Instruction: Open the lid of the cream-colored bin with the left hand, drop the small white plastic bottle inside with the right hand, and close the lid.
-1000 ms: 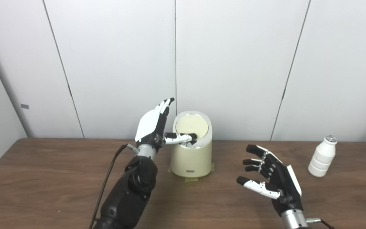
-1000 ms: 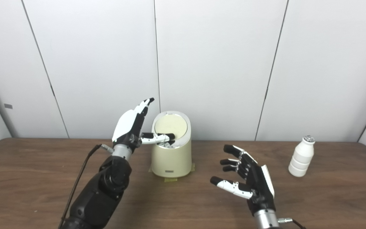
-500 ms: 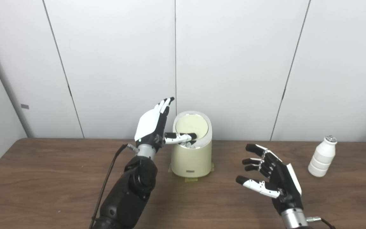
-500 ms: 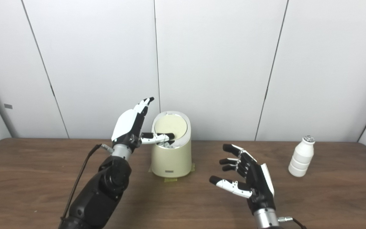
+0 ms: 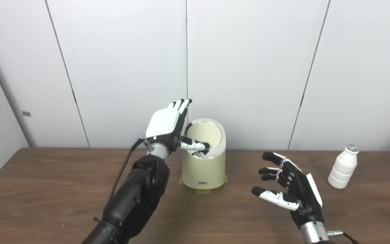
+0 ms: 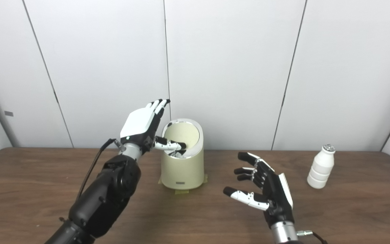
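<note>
The cream-colored bin point(image 5: 204, 171) stands at the middle back of the wooden table, its round lid point(image 5: 206, 132) pushed down into the bin. My left hand point(image 5: 168, 127) is open at the bin's left rim, fingers pointing up, its thumb point(image 5: 195, 145) reaching across the front of the opening. The small white plastic bottle point(image 5: 342, 166) stands upright at the far right, also shown in the right eye view point(image 6: 321, 166). My right hand point(image 5: 289, 189) is open and empty above the table, between bin and bottle, apart from both.
The brown wooden table point(image 5: 46, 189) runs to a white panelled wall point(image 5: 249, 67) behind. Tape point(image 5: 203, 190) shows under the bin's base. A black cable point(image 5: 122, 173) runs along my left forearm.
My left hand has turned a little more palm-down toward the bin, and the forearm has shifted with it. The lid looks about the same. My right hand has barely moved.
</note>
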Motion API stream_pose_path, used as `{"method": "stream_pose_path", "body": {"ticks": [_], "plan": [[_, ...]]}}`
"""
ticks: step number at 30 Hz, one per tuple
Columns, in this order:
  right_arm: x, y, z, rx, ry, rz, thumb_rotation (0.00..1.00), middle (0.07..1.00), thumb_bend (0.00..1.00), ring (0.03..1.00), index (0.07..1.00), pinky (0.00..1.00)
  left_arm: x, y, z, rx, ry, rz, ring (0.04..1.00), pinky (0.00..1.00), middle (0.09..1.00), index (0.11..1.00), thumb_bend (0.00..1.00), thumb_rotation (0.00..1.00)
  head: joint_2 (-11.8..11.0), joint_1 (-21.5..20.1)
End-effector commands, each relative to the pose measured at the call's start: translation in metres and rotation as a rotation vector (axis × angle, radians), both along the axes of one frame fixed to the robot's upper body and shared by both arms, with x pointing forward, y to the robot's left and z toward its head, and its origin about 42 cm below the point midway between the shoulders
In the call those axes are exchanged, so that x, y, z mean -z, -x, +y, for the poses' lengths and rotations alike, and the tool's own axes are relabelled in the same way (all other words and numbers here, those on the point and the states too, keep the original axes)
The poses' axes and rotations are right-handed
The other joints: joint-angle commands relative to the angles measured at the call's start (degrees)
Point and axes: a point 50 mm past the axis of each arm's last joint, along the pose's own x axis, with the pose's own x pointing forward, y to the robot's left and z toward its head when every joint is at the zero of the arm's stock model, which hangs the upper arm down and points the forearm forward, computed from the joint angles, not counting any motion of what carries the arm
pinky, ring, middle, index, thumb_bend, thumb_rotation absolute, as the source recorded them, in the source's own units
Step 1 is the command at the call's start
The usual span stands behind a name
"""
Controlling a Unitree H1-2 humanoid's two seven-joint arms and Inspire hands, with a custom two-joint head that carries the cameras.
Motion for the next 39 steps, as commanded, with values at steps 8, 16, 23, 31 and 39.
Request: {"method": "stream_pose_path", "body": {"ticks": [8,16,23,31,39], "plan": [[-0.02,-0.007,0.002,-0.014,-0.012,-0.076,0.18,0.788,0.82,0.617,0.721,0.54,-0.007,-0.006,0.007,-0.028,-0.116,0.009,1.0,0.9,1.0,1.0,0.85,0.0,-0.07,0.02],[-0.019,-0.009,0.002,-0.015,-0.016,-0.085,0.17,0.777,0.82,0.614,0.72,0.53,0.003,-0.008,0.013,-0.038,-0.155,0.004,1.0,0.87,1.0,1.0,0.82,0.0,-0.45,0.03],[-0.019,-0.011,0.003,-0.017,-0.014,-0.09,0.17,0.778,0.82,0.609,0.721,0.53,-0.007,-0.007,0.016,-0.032,-0.133,-0.047,1.0,0.88,1.0,1.0,0.81,0.0,-0.77,0.24],[-0.019,-0.012,0.004,-0.02,-0.007,-0.091,0.17,0.781,0.81,0.605,0.723,0.53,-0.025,-0.003,0.019,-0.031,-0.039,-0.142,1.0,0.93,1.0,1.0,0.77,0.01,-0.96,0.66],[-0.019,-0.012,0.005,-0.027,0.003,-0.095,0.17,0.785,0.81,0.618,0.732,0.55,-0.041,0.003,0.026,-0.01,0.087,-0.255,0.988,0.88,1.0,1.0,0.73,0.06,-0.9,0.78]]}}
